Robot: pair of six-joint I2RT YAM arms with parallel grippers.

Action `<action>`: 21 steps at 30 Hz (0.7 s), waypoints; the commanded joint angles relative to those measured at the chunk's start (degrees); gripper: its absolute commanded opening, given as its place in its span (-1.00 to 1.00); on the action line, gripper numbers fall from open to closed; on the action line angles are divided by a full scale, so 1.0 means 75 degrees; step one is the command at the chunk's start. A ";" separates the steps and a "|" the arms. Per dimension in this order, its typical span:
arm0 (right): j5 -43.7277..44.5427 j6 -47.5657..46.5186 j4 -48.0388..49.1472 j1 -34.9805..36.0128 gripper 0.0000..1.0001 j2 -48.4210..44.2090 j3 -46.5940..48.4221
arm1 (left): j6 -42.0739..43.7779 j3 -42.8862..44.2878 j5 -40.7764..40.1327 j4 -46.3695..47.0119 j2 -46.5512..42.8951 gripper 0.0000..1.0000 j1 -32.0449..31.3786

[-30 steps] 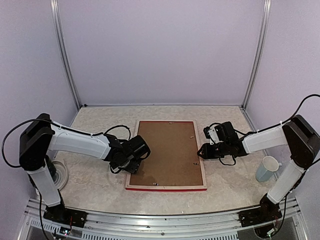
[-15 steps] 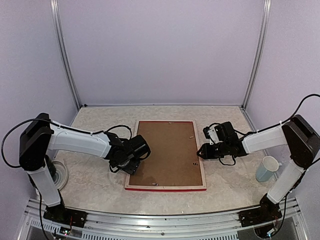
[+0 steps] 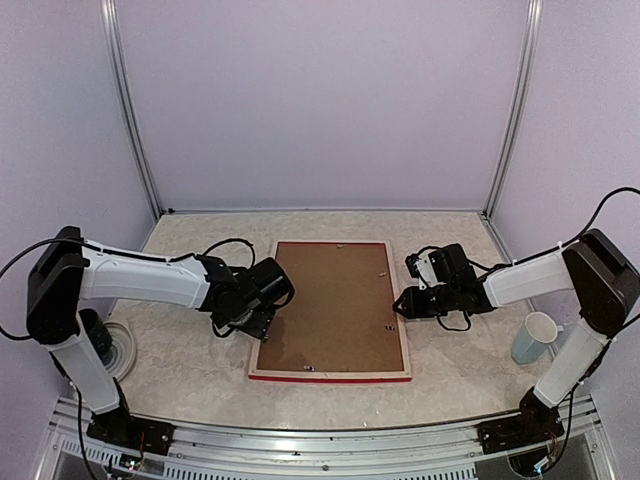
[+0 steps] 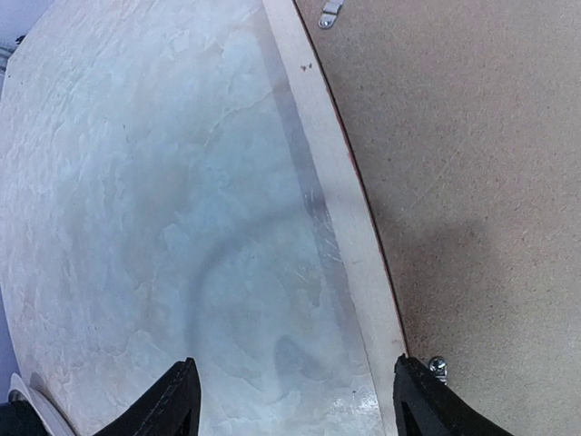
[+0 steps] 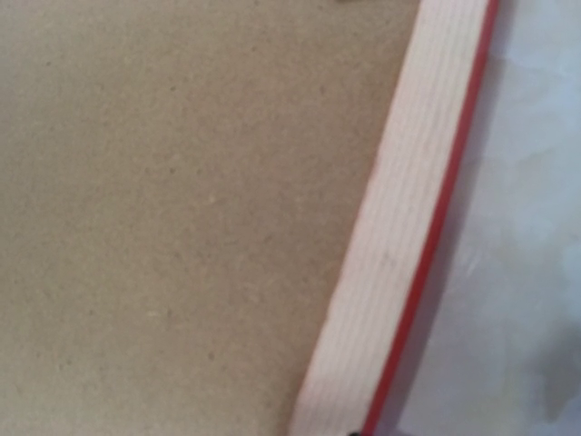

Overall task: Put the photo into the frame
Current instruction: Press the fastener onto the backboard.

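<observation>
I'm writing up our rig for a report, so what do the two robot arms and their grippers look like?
Both the left arm and right arm have white tubular shells between bulky black joints. The left gripper and right gripper are black, and thin black cables loop off each arm.

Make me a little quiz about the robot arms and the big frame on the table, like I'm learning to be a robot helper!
1. True or false: the frame lies with its brown backing board facing up.
2. Where is the mug? A on the frame; B on the table, right of the frame; C in a gripper.
3. Fill in: at the frame's left edge, the jaws of the left gripper are ____.
Key: 1 true; 2 B; 3 open.
</observation>
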 commanded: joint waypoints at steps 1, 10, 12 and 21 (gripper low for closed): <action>-0.0129 0.0013 -0.0051 0.0131 -0.47 0.0208 -0.0066 | 0.0029 -0.0102 0.0436 0.0327 -0.0591 0.45 0.0123; -0.0126 0.0014 -0.0017 0.0128 -0.47 0.0182 -0.0100 | 0.0303 -0.1000 0.2173 0.1309 -0.0878 0.50 0.0583; -0.0136 0.0023 -0.0017 0.0128 -0.47 0.0194 -0.0101 | 0.0328 -0.1144 0.2319 0.1452 -0.0896 0.49 0.0689; -0.0141 0.0012 0.0024 0.0122 -0.47 0.0175 -0.0136 | 0.0319 -0.1279 0.2527 0.1789 -0.0746 0.49 0.0743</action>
